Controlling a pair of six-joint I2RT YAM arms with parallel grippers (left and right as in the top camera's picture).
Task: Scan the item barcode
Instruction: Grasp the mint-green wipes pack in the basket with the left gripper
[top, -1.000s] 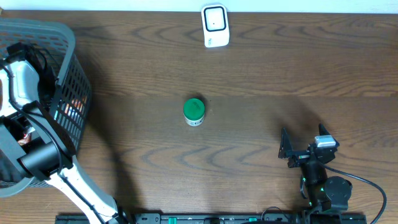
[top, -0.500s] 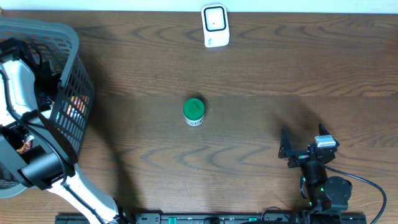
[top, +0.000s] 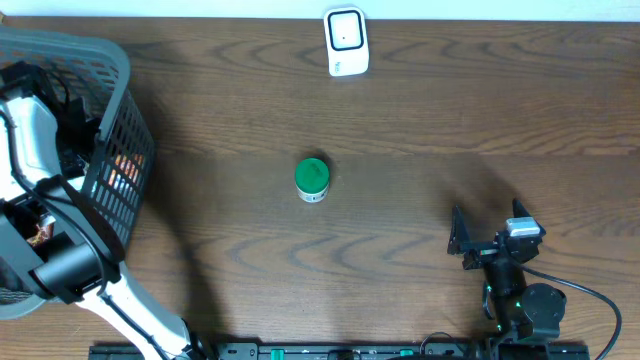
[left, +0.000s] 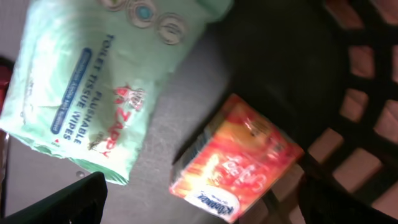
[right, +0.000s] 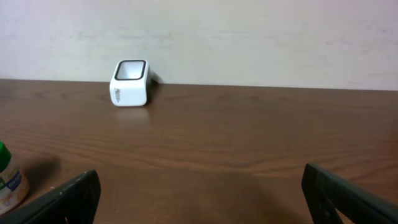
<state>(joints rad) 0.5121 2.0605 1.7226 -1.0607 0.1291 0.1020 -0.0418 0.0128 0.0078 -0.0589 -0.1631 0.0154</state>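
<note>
On the left, the left gripper (left: 202, 202) hangs inside the gray basket (top: 112, 70), its fingers spread wide and empty. Under it lie a green pack of wipes (left: 99, 81) and an orange box (left: 239, 158). In the middle of the table (top: 420, 130) stands a jar with a green lid (top: 312, 179). The white scanner (top: 346, 42) sits at the far edge. On the right, the right gripper (top: 488, 228) is wide and empty.

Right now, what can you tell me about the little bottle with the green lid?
The small bottle has a round green lid and a pale body with a printed label, too small to read. It looks like plastic. It stands upright near the middle of the dark wooden table, lid on, with bare wood all round it. Only the table touches it. The right wrist camera catches just its edge at the far left.
</note>
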